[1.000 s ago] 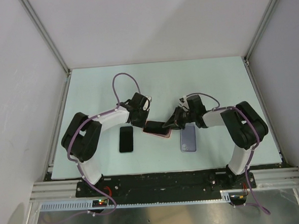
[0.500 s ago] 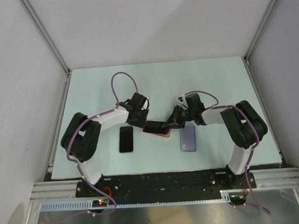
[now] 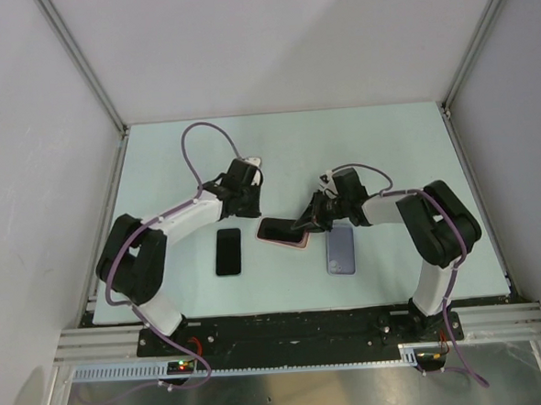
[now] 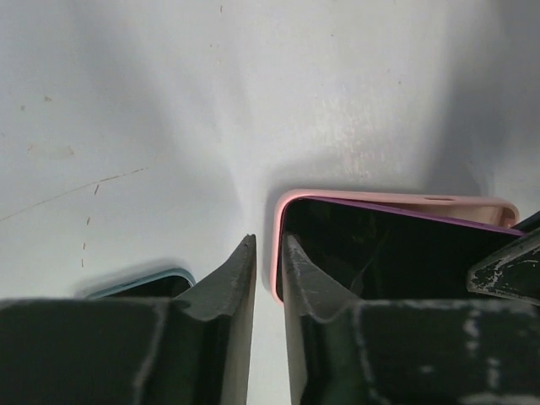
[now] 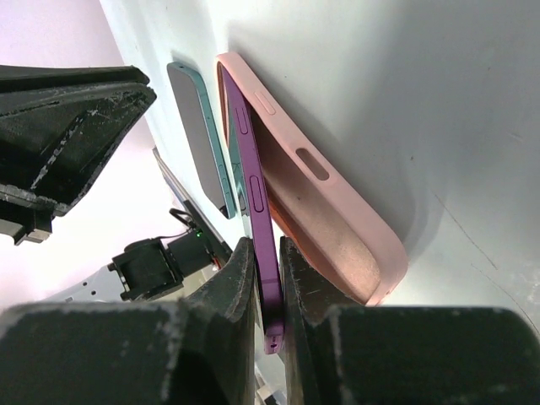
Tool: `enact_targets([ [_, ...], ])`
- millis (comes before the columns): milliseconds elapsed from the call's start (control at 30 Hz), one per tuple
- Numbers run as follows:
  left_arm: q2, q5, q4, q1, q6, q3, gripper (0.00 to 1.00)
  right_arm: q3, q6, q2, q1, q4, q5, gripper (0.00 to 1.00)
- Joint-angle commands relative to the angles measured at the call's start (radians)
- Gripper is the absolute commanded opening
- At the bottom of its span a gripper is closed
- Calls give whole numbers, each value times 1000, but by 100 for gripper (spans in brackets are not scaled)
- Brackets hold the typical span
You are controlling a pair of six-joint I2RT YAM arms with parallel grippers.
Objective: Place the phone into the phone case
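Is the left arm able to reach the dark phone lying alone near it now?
Probably yes: the dark phone lies flat and uncovered close beside the left gripper, which holds nothing; the right gripper is away, clamped on the purple phone.

Pale green table (image 3: 386, 140) between grey walls (image 3: 270, 46), aluminium frame (image 3: 78, 58)

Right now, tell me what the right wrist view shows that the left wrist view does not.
Only right wrist: the purple phone's side buttons and the pink case's cutouts. Only left wrist: the phone's dark screen inside the case's corner, and the left gripper narrowly parted, holding nothing. Both: the right gripper clamped on the phone, phone, case, and a teal-edged phone lying beyond.
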Motion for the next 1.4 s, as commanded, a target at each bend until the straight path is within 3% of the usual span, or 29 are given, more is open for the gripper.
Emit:
enact_targets([
  [0,36,17,30,4,-23,14,17,-16,-52,91,42,-126,284,0],
  [167,67,33,43,1,-29,11,11,-8,-71,80,48,-157,316,2],
  [400,67,34,45,3,-25,7,10,8,-108,-14,38,-232,349,35],
  [667,81,40,46,3,-20,3,9,28,-138,-139,18,-319,374,48],
  [1167,82,56,49,3,-18,-3,7,39,-175,-267,43,-414,478,49],
  [1367,81,56,54,3,-18,-9,6,38,-154,-236,100,-380,506,39],
])
